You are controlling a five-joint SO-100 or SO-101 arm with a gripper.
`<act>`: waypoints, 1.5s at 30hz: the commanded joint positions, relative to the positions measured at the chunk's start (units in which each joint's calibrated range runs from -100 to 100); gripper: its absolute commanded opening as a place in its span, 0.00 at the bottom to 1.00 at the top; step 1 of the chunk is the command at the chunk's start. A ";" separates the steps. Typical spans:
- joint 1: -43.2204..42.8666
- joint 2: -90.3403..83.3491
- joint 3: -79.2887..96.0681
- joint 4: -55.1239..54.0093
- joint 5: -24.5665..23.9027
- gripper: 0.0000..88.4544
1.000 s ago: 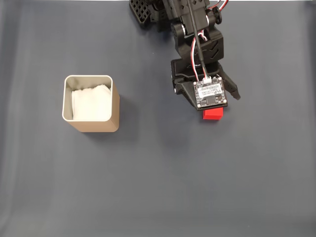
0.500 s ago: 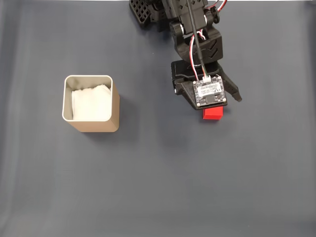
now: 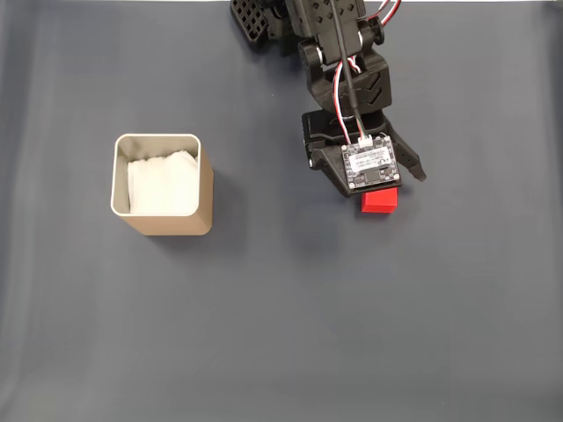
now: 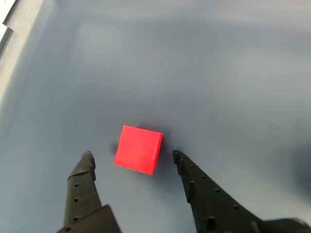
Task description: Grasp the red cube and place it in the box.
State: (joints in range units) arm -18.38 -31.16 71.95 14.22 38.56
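The box stands on the desk at left in the fixed view, well apart from the red cube. The gripper is spread, its 2 fingers flanking the cube without touching. The approach is nearly done; next, lower slightly and close.

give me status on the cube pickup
Gripper open, fingers either side of cube, not touching. Cube on the mat, ungrasped. Box off to the left in fixed view, path clear.
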 commanded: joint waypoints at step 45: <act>0.59 4.12 -2.30 -2.36 0.00 0.29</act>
State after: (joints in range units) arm -18.45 -27.24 71.77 11.54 37.97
